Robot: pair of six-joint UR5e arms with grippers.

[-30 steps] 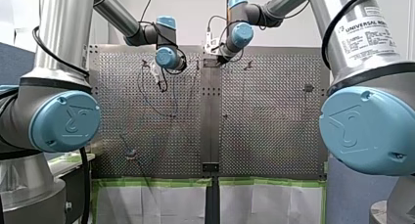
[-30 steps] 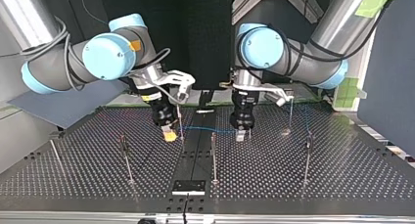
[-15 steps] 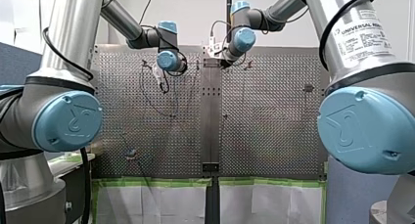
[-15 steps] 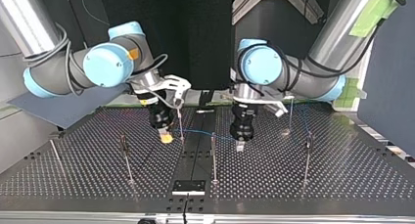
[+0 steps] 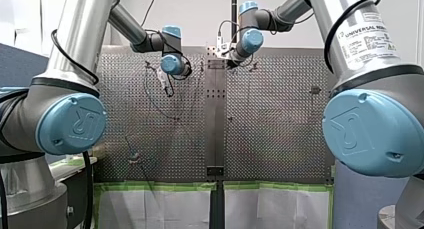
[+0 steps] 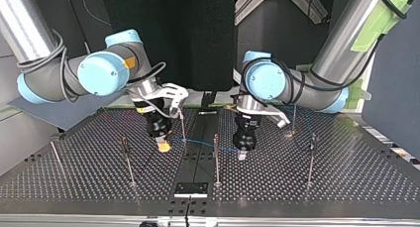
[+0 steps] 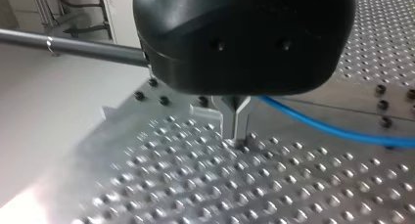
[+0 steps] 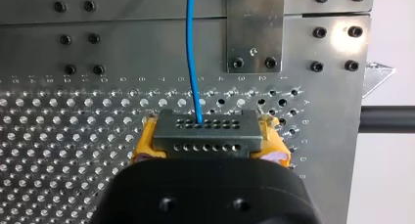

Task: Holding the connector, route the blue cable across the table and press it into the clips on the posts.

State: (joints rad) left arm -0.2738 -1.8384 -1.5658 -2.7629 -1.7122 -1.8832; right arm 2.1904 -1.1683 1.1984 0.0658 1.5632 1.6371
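1. Routing in hand: gripping connector (image 8: pixel 205 128) between right gripper's (image 6: pixel 163 146) yellow pads (image 8: pixel 143 143), trailing blue cable (image 8: pixel 192 48) over table's (image 6: pixel 346 187) middle.
2. On left gripper (image 7: pixel 237 138), metal fingers (image 7: pixel 229 116) closed together, tips above the table (cable hold unclear).
3. Next: raise cable, seat it atop the nearest post (image 6: pixel 216 157).
4. Watch other thin posts (image 6: pixel 128 160) alongside.

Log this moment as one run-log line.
right jaws: shut on connector | left jaws: shut on blue cable | blue cable: spans between them over table
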